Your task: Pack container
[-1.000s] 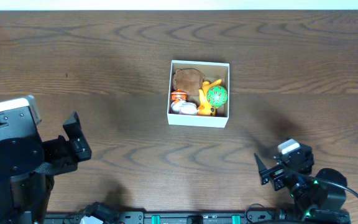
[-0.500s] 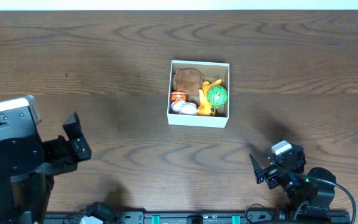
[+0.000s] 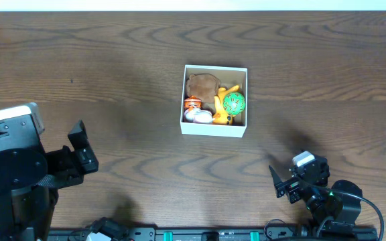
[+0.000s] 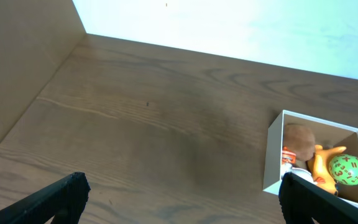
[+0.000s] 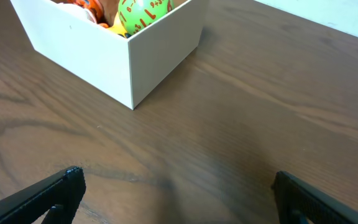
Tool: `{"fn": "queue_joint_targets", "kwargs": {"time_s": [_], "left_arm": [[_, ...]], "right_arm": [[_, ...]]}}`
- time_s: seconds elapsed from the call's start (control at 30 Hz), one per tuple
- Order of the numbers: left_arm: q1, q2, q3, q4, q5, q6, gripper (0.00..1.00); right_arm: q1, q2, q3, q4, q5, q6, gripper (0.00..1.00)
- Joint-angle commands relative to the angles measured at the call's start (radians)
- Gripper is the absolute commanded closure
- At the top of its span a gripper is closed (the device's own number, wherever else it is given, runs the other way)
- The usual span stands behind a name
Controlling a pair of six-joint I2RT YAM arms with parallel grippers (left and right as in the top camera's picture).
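The container (image 3: 214, 128) is a square white-walled box in the middle of the table. It holds a brown toy (image 3: 202, 85), an orange-and-white toy (image 3: 194, 107), a yellow toy (image 3: 221, 107) and a green ball (image 3: 234, 102). It also shows in the left wrist view (image 4: 273, 163) and the right wrist view (image 5: 104, 56). My left gripper (image 3: 82, 148) is open and empty at the near left, far from the box. My right gripper (image 3: 283, 182) is open and empty at the near right, a short way in front of the box.
The dark wooden table (image 3: 112, 73) runs around the box. A pale wall edge (image 3: 193, 5) lies along the far side. The arm bases sit at the near edge.
My right gripper has moved down and a little left over the last second. The left arm and the box have not moved.
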Motion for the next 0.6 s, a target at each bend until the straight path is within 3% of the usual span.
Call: {"fn": "queue_joint_targets", "kwargs": {"time_s": [0.0, 0.4, 0.57], "left_arm": [[0.005, 0.005, 0.003, -0.002, -0.012, -0.012, 0.02], [0.012, 0.003, 0.003, -0.022, -0.029, 0.011, 0.02], [0.137, -0.040, -0.058, 0.064, -0.026, -0.066, 0.02]], "right_arm": [[0.009, -0.011, -0.005, 0.002, -0.013, -0.005, 0.01], [0.009, -0.011, -0.005, 0.002, -0.013, -0.005, 0.01], [0.009, -0.011, -0.005, 0.002, -0.013, -0.005, 0.01]]}}
